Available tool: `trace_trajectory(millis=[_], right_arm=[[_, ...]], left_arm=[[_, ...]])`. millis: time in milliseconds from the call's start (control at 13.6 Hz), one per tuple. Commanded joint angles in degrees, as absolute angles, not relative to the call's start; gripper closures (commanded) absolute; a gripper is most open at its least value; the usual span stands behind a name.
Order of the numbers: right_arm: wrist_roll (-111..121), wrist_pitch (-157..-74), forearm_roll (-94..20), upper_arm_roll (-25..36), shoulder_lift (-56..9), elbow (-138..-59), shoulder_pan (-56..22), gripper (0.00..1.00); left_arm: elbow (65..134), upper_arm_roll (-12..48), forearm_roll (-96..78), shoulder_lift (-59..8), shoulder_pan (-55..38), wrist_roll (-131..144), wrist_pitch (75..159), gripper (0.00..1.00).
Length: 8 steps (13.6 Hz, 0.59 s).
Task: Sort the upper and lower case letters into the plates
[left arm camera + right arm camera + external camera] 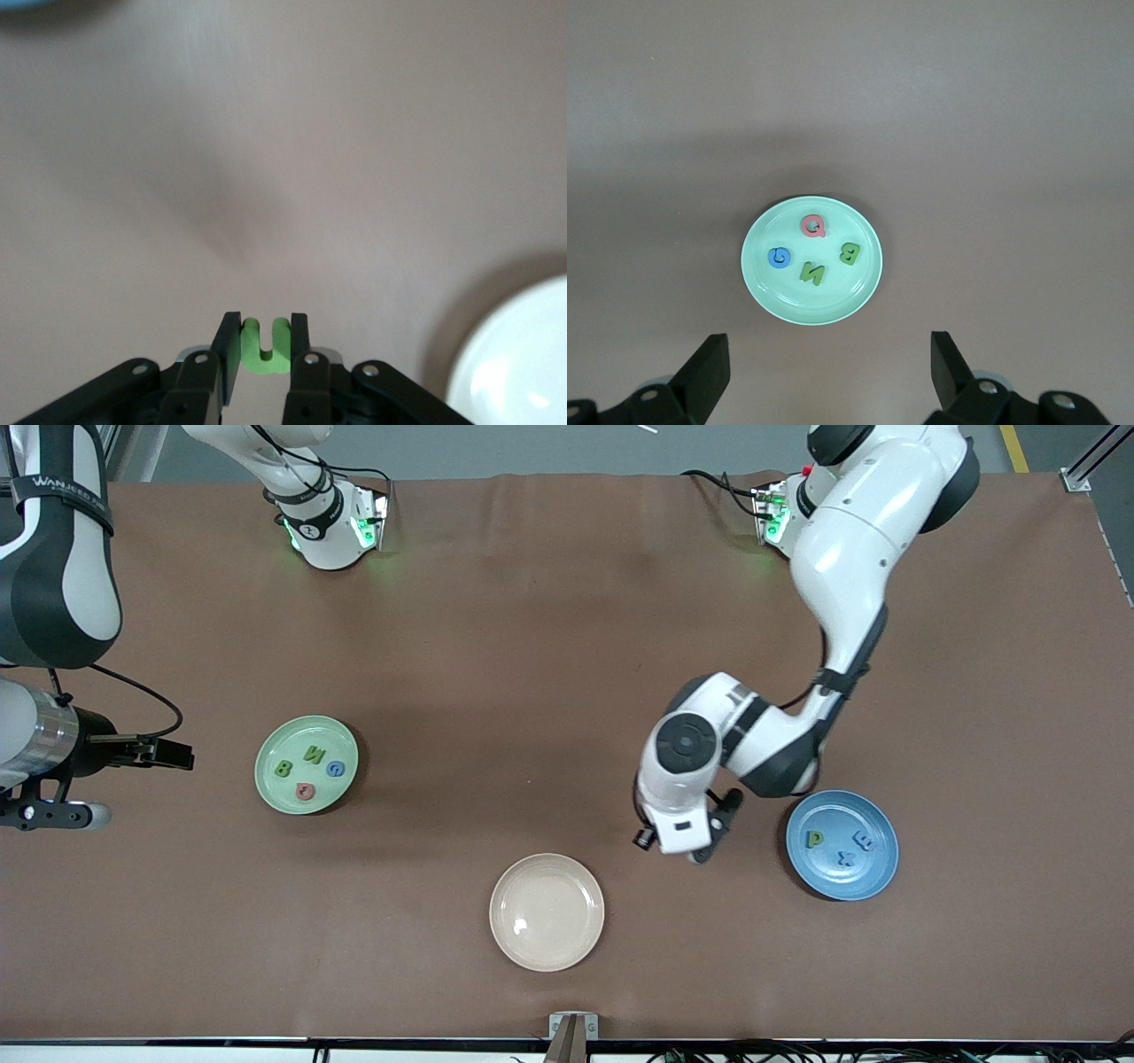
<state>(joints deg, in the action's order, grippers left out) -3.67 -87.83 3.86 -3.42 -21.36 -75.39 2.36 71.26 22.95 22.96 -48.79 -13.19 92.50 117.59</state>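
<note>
Three plates on brown table (pixel 532 646): one mint green plate (pixel 268 783), one blue plate (pixel 877 872), one cream plate (pixel 547 948). Seen from front camera, mint plate at 9 o'clock of table centre, blue plate at 4 o'clock, cream plate at 6 o'clock, nearest that camera. Four letters in mint plate: green B (pixel 283 768), green N (pixel 314 754), blue G (pixel 336 769), pink Q (pixel 305 790). Three letters in blue plate: green p (pixel 813 838), two blue letters (pixel 862 840), shapes hard to read. Eighth piece, bright green letter (pixel 265 347), pinched between closed fingers of left gripper (pixel 264 341), over bare table between cream and blue plates. Right gripper (pixel 828 359) spread wide, holding nothing, waiting above table near mint plate.
</note>
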Motion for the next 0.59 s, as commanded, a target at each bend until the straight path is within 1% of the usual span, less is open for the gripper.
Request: trace_trajectory(millis=[0, 147, 295, 442, 516], right_arm=[[-3.0, -87.2, 2.9, -3.7, -21.6, -75.3, 2.8, 0.0], [-2.8, -86.8, 2.2, -3.5, -20.7, -76.4, 2.6, 0.0], [-2.4, -86.9, 2.3, -3.0, -18.1, -78.6, 2.1, 0.0], [-2.2, -86.8, 2.3, -0.6, -15.7, -80.1, -0.3, 0.0], [-2.2, -86.8, 2.3, -0.4, -15.4, -80.1, -0.3, 0.0]], left_arm=[[78.8, 25.6, 22.2, -43.0, -5.9, 83.4, 116.7, 1.0], [83.6, 29.0, 22.2, -40.4, 1.2, 76.0, 116.7, 1.0], [88.5, 32.2, 22.2, -38.0, 8.2, 68.6, 116.8, 0.99], [91.8, 32.7, 22.7, -37.1, 13.1, 62.6, 117.3, 0.99], [93.1, 32.7, 23.1, -37.1, 14.5, 60.3, 117.7, 0.99]])
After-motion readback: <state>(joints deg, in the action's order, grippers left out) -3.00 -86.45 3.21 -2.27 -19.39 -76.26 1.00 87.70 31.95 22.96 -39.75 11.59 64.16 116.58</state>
